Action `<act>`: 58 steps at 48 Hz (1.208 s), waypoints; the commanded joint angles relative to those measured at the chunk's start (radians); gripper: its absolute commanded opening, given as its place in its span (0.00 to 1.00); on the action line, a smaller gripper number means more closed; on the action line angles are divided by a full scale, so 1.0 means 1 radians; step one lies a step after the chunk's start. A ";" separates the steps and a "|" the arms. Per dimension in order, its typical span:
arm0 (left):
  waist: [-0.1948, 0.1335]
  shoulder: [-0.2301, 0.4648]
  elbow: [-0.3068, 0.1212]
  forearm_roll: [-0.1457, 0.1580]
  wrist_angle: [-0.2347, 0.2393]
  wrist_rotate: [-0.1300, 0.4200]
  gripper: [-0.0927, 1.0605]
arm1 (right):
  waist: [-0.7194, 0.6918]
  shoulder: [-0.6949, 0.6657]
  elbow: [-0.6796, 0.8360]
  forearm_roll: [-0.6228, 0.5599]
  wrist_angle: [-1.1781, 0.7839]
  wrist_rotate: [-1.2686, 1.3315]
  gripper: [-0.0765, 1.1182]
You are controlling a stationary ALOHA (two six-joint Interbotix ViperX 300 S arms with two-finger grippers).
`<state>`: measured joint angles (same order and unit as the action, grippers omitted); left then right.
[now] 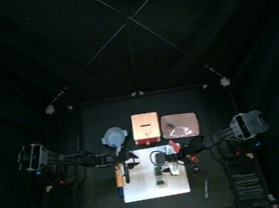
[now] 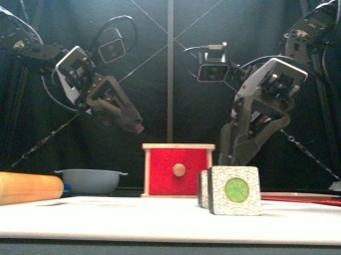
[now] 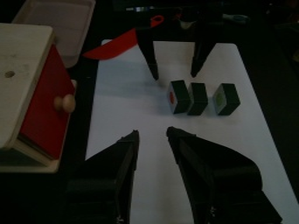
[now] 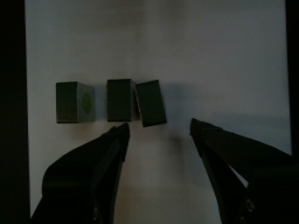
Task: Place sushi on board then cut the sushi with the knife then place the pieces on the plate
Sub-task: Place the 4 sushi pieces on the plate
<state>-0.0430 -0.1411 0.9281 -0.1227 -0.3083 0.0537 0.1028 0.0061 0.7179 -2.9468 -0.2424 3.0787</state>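
Sushi [image 4: 119, 99]: three dark green blocks in a row on the white board [image 4: 152, 44]. We judge the cutting done and the move to the plate not yet begun.
Sushi from the right gripper: just ahead of its jaw tips and below them. The block nearest the gap sits skewed and touches the middle one, and the third stands a little apart.
Right gripper [image 4: 158, 127]: jaws spread wide, nothing between them.
Left gripper [image 3: 152, 134]: jaws parted by a narrow gap, holding nothing. The row lies just beyond its tips, between it and the right gripper.
Plate [image 1: 184, 126]: pink, on the counter past the right gripper toward the back, just beside the wooden box [image 3: 24, 70].
Knife [image 3: 114, 46]: a red blade-like shape lies near the right gripper's far side. We take it for the knife but cannot be sure.
Risk, double pick: two blocks touch, so wide jaws closing there may clamp both or squeeze one out sideways.
Risk, topple: a jaw coming down beside the skewed block could nudge its neighbour over or push it along the board.
Risk, clash: both grippers sit near the same row, so if both move in they may strike each other.
Risk, carry: a grip at a block's corner may let it slip on the way back to the plate, or let it bump the box beside it.
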 commanded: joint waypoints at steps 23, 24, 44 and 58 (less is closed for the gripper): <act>0.002 -0.012 -0.005 0.000 -0.005 0.000 0.72 | -0.006 0.031 -0.054 -0.034 0.005 0.000 0.81; 0.002 -0.012 -0.005 0.002 -0.005 0.000 0.72 | -0.006 0.032 -0.054 -0.034 0.005 0.000 0.80; 0.002 -0.012 0.000 0.002 -0.005 0.000 0.72 | -0.006 0.049 -0.067 -0.018 0.000 0.002 0.67; 0.000 -0.012 0.002 0.002 -0.005 -0.002 0.72 | -0.011 0.046 -0.064 -0.015 0.000 0.002 0.63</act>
<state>-0.0414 -0.1411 0.9403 -0.1227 -0.3083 0.0537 0.0966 0.0736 0.6688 -2.9621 -0.2454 3.0772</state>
